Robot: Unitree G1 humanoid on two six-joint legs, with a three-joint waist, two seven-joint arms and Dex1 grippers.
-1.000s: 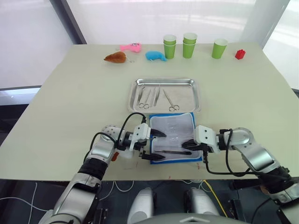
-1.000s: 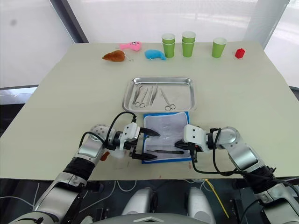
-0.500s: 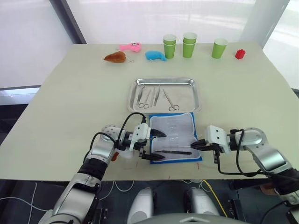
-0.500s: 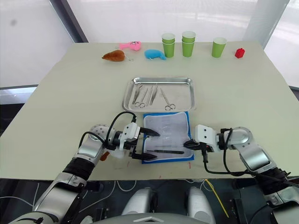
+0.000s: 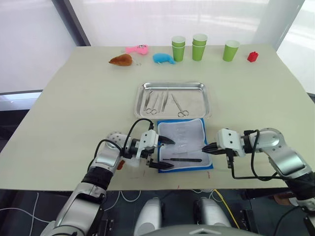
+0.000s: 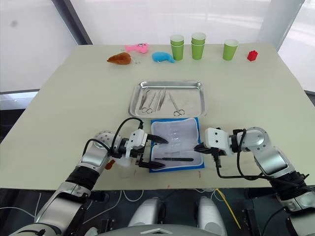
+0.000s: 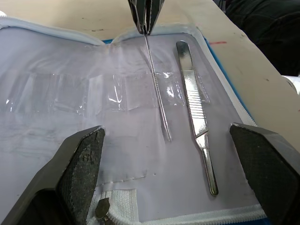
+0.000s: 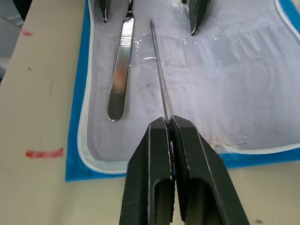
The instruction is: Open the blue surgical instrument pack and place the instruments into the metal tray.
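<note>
The blue surgical instrument pack (image 5: 183, 133) lies open near the table's front edge, its pale lining facing up. My right gripper (image 5: 206, 148) is at the pack's right edge, shut on the end of a thin silvery instrument (image 8: 158, 70) that reaches over the lining. A flat steel scalpel handle rests on the lining beside it. At the pack's left edge my left gripper (image 5: 170, 153) stands open, both fingers over the lining. The metal tray (image 5: 172, 84) sits just beyond the pack and holds several instruments (image 5: 157, 102), including scissors (image 5: 180, 107).
Along the table's far edge stand two stacks of green cups (image 5: 199, 47), a single green cup, a red block (image 5: 253, 57), a blue plush toy (image 5: 164, 59), a pink toy (image 5: 138, 49) and a brown toy (image 5: 121, 60). The table's front edge runs just below the pack.
My right gripper has drawn back to the right, off the lining to the pack's edge, holding the thin instrument. The left gripper has stayed where it was.
</note>
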